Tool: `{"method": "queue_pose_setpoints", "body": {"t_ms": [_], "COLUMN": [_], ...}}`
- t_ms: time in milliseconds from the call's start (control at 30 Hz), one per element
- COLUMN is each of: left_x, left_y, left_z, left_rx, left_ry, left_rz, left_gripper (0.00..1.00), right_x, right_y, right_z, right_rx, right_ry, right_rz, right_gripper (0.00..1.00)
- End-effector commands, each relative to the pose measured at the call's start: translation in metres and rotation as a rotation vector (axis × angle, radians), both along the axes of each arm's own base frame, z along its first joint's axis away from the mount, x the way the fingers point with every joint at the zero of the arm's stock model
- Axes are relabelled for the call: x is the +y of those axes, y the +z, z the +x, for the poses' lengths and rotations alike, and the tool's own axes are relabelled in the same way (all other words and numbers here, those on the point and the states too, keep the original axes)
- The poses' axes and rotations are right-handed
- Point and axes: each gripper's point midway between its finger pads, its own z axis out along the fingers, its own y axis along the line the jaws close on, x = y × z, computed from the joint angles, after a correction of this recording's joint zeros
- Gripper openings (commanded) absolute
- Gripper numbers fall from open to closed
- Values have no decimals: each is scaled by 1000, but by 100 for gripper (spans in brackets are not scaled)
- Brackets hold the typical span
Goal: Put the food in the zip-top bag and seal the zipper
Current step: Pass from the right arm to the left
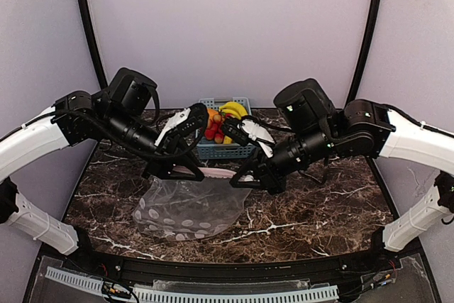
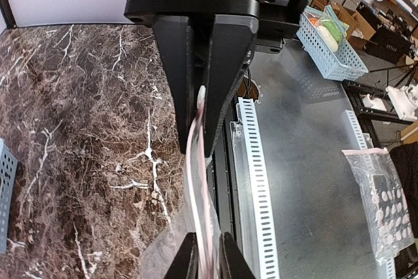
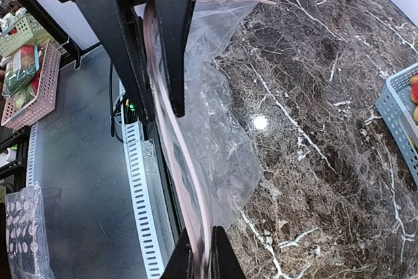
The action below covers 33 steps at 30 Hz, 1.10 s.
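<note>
**both jaws clamped on the bag's zipper, food in the basket**

on the left, the left jaws are closed tight on the left end of the zipper [image 1: 216,172]. in the left wrist view the pinkish strip runs out from between the two fingers [image 2: 225,96]. the zip-top bag [image 1: 188,207] spreads from that strip toward the near edge of the tabletop [image 1: 319,211], about mid-width, and its dotted part rests on the marble. just beyond the strip, at the middle of the far edge, the light-blue basket [image 1: 227,150] holds the food [image 1: 221,122]: yellow bananas, an orange piece and small red fruits. on the right, the right jaws are pressed together on the strip's right end. in the right wrist view the bag's clear film billows beside them.
</note>
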Motion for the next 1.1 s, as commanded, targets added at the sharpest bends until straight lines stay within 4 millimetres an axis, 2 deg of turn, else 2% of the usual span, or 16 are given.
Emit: {"method": "queue_pose_setpoints", "body": {"t_ms": [0, 67, 200, 233, 333, 467, 567, 833, 1067], "left_x": [5, 7, 11, 9, 10, 8, 7, 9, 10], "left_y": [8, 7, 3, 8, 16, 21, 27, 37, 34], "left_z": [-4, 2, 12, 15, 18, 23, 24, 32, 31], "left_rx": [-7, -23, -43, -56, -48, -1, 55, 182, 248], "left_ry": [5, 47, 141, 154, 205, 258, 299, 392, 409], "left_rz": [-13, -10, -36, -65, -126, -174, -217, -273, -277], "left_gripper": [8, 2, 1, 1, 1, 1, 1, 1, 1], "right_x": [-3, -5, -11, -13, -17, -21, -24, -34, -24], "right_y": [8, 11, 24, 26, 33, 41, 43, 39, 41], "right_z": [9, 12, 17, 18, 20, 24, 31, 41, 36], "right_rx": [-19, -30, -53, -56, -65, -77, -81, -51, -16], "right_ry": [-32, -50, -92, -100, -125, -169, -224, -282, -218], "right_rz": [27, 48, 124, 144, 206, 300, 370, 488, 524], "right_gripper": [0, 12, 48, 53, 67, 80, 84, 85, 76]}}
